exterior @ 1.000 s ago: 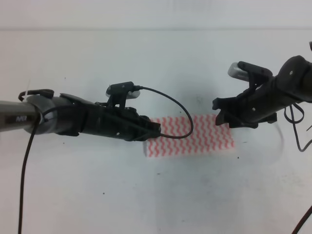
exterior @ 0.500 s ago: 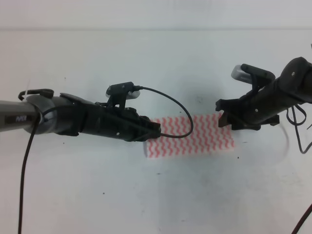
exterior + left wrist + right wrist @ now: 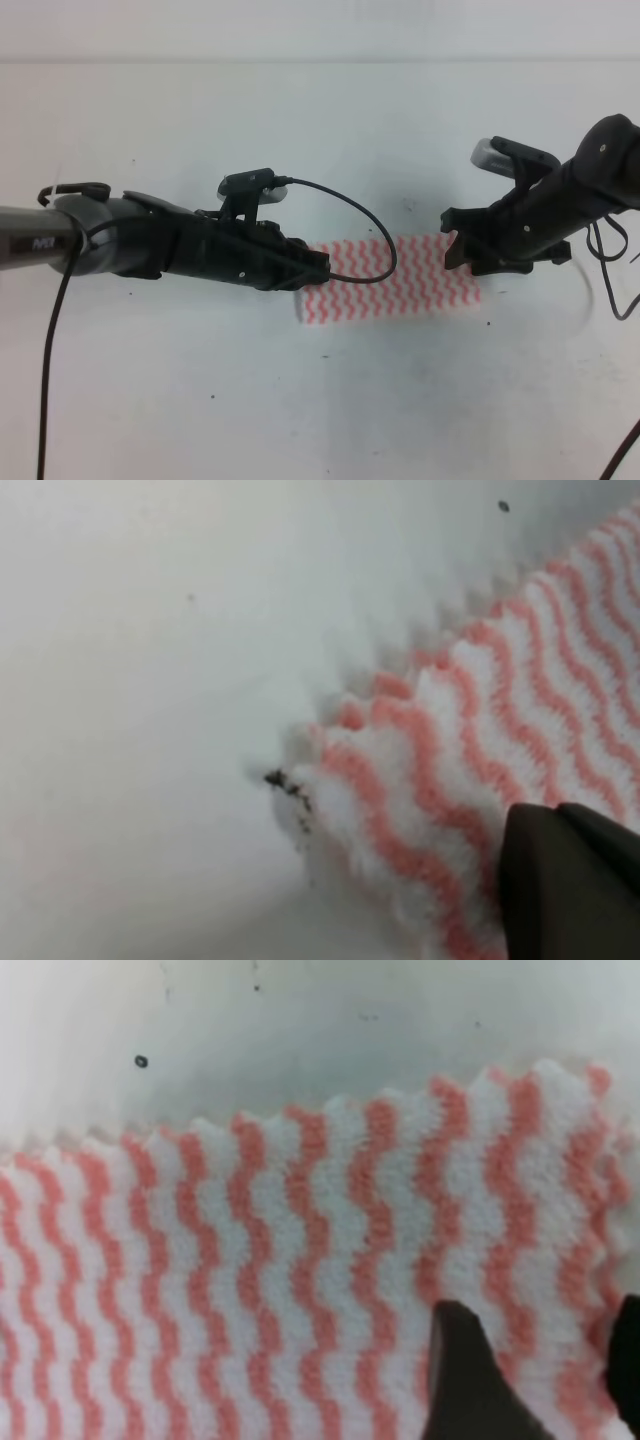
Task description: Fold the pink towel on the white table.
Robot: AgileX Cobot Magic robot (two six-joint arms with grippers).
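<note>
The pink towel [image 3: 405,282] lies flat on the white table [image 3: 300,130], its wavy stripes running across its short side. My left gripper [image 3: 318,268] rests at the towel's left end. In the left wrist view its dark fingers [image 3: 570,880] appear pressed together on the bunched corner of the towel [image 3: 430,770]. My right gripper [image 3: 458,252] hovers low over the towel's far right corner. The right wrist view shows it open [image 3: 545,1380], its two fingers apart just above the towel [image 3: 250,1290].
A black cable [image 3: 370,225] loops from the left arm's camera over the towel's left half. More cables hang by the right arm at the table's right edge [image 3: 610,280]. A few dark specks dot the tabletop.
The right gripper has dipped lower and drawn in toward the towel's right end. The left arm and the towel have stayed put.
</note>
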